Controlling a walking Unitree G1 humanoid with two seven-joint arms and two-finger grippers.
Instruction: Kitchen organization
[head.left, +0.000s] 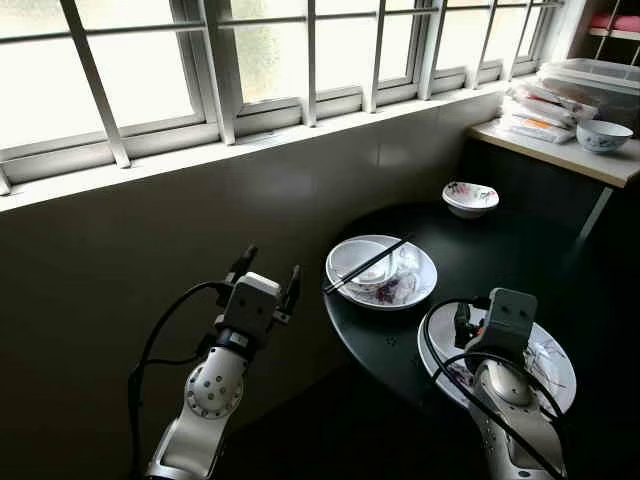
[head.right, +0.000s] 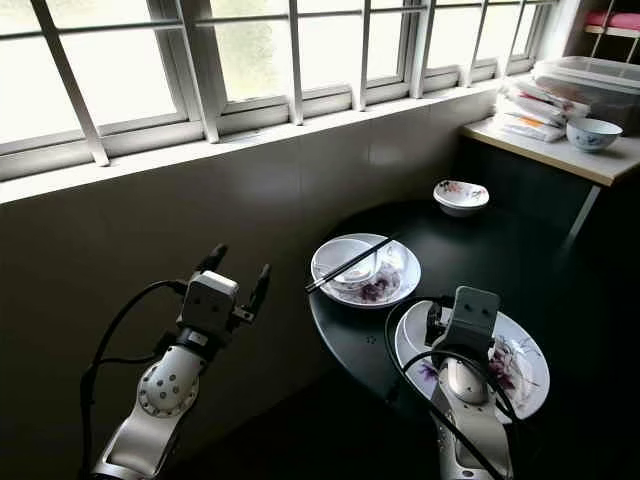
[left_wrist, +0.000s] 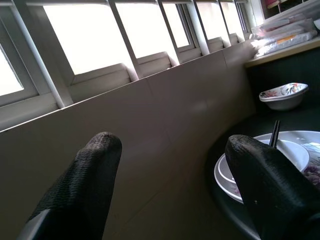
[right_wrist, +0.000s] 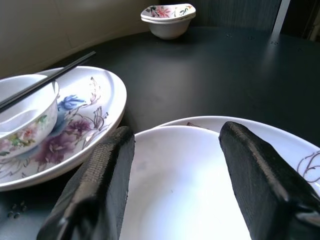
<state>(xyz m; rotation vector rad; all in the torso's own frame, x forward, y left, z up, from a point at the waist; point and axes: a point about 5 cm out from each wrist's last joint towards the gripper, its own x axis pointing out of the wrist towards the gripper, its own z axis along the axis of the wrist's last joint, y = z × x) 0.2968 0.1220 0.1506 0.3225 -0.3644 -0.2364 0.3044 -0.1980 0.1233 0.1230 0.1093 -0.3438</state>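
Black table (head.left: 520, 260) at the frame's right holds your dishes: a plate (head.left: 412, 290) with bowl (head.left: 358, 262) and chopsticks (head.left: 366, 264) at centre. Your right gripper (right_wrist: 175, 175), fingers spread and empty, hovers over the lower-right plate (head.left: 560, 372); left gripper (head.left: 268, 272) is open, lower left.

Dark round table (head.left: 500, 255) carries two plates (head.left: 400, 290), bowl (head.left: 470, 198).

Daylight pours through the overexposed window (head.left: 150, 80) along the top. The round table (head.left: 520, 260) and wall below sit dim. Focus is sharp.
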